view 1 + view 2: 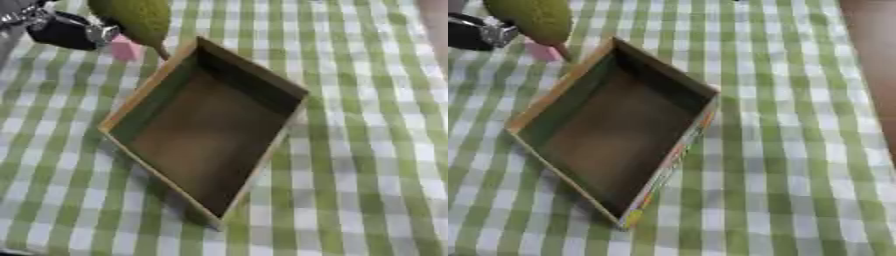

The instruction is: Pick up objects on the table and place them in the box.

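An open cardboard box lies askew on the green-and-white checked cloth, and nothing shows inside it. A green pear-shaped fruit with a thin stem pointing down is at the top left, just beyond the box's far corner, its top cut off by the frame edge. My left hand, black with silver joints, shows right beside the fruit on its left, touching or nearly touching it. A small pink object lies on the cloth under the fruit, next to the box's far wall. The right hand is out of sight.
The checked cloth covers the table around the box. A strip of bare brown surface shows beyond the cloth's right edge.
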